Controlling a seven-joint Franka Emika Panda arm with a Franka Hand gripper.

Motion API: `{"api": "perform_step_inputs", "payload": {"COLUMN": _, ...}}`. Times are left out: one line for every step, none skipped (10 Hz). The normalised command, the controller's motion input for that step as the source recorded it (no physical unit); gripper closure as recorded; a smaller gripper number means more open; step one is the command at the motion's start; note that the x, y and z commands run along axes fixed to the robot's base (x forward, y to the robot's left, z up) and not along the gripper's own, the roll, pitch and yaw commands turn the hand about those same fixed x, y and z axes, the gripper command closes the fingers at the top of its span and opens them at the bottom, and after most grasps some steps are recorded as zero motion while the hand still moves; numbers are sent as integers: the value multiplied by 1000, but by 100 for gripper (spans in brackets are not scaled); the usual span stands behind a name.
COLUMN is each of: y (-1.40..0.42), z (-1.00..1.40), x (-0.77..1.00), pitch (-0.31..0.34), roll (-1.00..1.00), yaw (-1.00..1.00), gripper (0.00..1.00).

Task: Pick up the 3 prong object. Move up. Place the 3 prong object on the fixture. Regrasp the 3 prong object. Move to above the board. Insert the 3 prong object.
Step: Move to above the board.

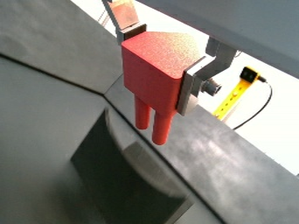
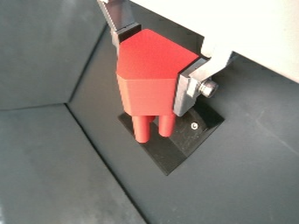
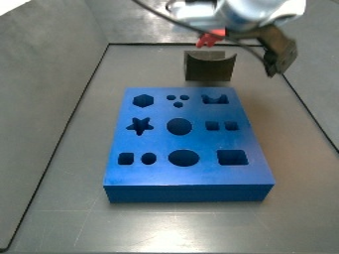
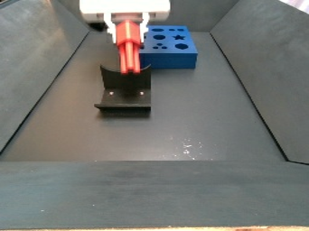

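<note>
Arm reaches down from top of frame in both side views, gripper [image 4: 125, 36] tilted over the fixture [image 4: 125, 93]. Fingers [image 2: 191, 87] clamp the 3 prong object [image 2: 153, 77] by its upper block, pads on opposite sides. Red piece hangs w/ long axis tilted, prongs pointing down toward the fixture's notch; can't tell if tips touch it. In a side view it sits upper centre, at the fixture [image 3: 209, 65]; the board [image 3: 185, 144] lies mid-frame on the table [image 3: 54, 149], apart from both.
</note>
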Motion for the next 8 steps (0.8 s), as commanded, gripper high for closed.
{"api": "perform_step_inputs", "payload": {"y": -298, "z": 1000, "x": -135, "pitch": -88, "roll": -8, "yaw": -46, "gripper": 100}}
{"api": "perform_step_inputs", "payload": {"y": -270, "z": 1000, "x": -132, "pitch": -46, "roll": -14, "yaw": -65, "gripper": 100}}
{"api": "perform_step_inputs", "payload": {"y": -248, "z": 1000, "x": -127, "pitch": -13, "roll": -17, "yaw": -79, "gripper": 100}}
{"api": "perform_step_inputs", "payload": {"y": -228, "z": 1000, "x": -122, "pitch": 9, "roll": -24, "yaw": -84, "gripper": 100}}
{"api": "perform_step_inputs", "payload": {"y": -172, "z": 1000, "x": -108, "pitch": 59, "roll": -33, "yaw": -76, "gripper": 100}}
{"api": "perform_step_inputs", "payload": {"y": -131, "z": 929, "x": -95, "pitch": 76, "roll": -37, "yaw": -68, "gripper": 100}}
{"api": "perform_step_inputs", "payload": {"y": -67, "z": 714, "x": -64, "pitch": 104, "roll": -46, "yaw": -40, "gripper": 100}}
{"api": "perform_step_inputs", "payload": {"y": -40, "z": 548, "x": -50, "pitch": 112, "roll": -46, "yaw": -16, "gripper": 100}}
